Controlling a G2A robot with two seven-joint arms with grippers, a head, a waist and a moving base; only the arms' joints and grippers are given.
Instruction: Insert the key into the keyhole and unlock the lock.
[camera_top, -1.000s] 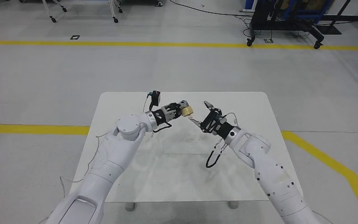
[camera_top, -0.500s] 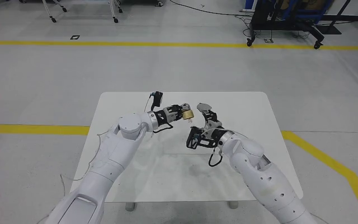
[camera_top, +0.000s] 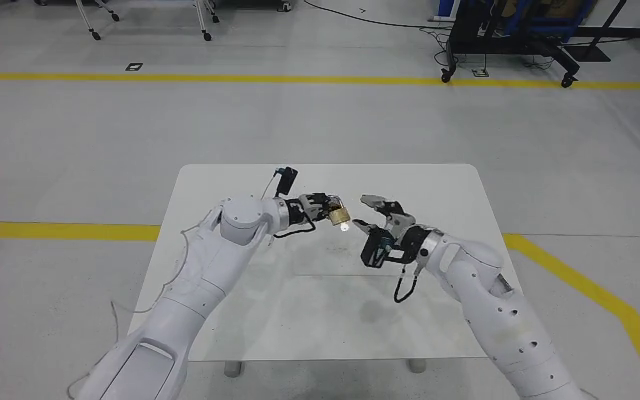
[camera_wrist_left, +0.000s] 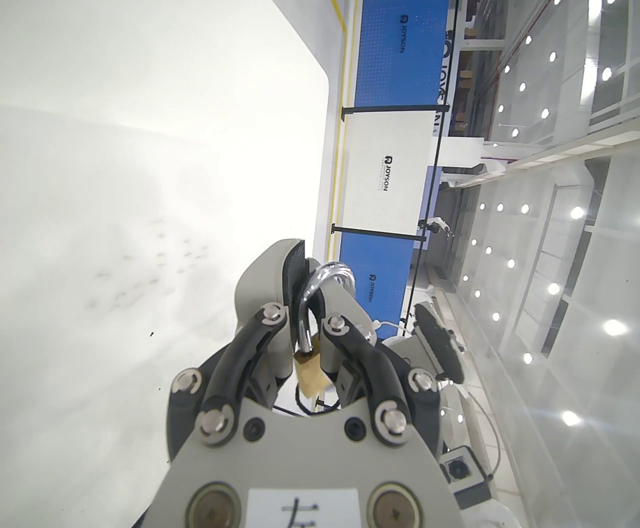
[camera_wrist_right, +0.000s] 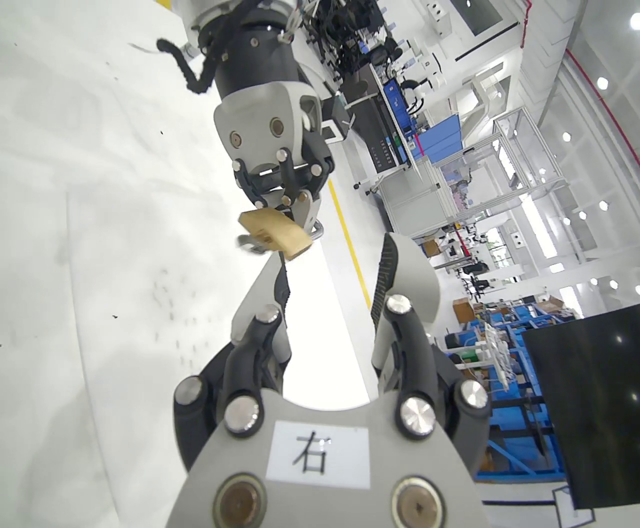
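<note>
Brass padlock (camera_wrist_right: 275, 234) held up above the white table (camera_top: 250, 300), with the right gripper (camera_wrist_right: 337, 255) released beside it

The left gripper (camera_wrist_left: 315, 285) is clenched on the padlock's silver shackle (camera_wrist_left: 327, 275), holding it in the air over the middle of the table. The right gripper sits just beside the brass body, fingers spread wide and grasping nothing. A small silver piece (camera_wrist_right: 248, 243) juts from the body's end opposite the shackle; I cannot tell whether it is the key

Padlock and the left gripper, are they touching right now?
Touching. The left wrist view shows the left gripper shut on the padlock: its fingers press on the silver shackle from both sides, and the brass body sits between them.
</note>
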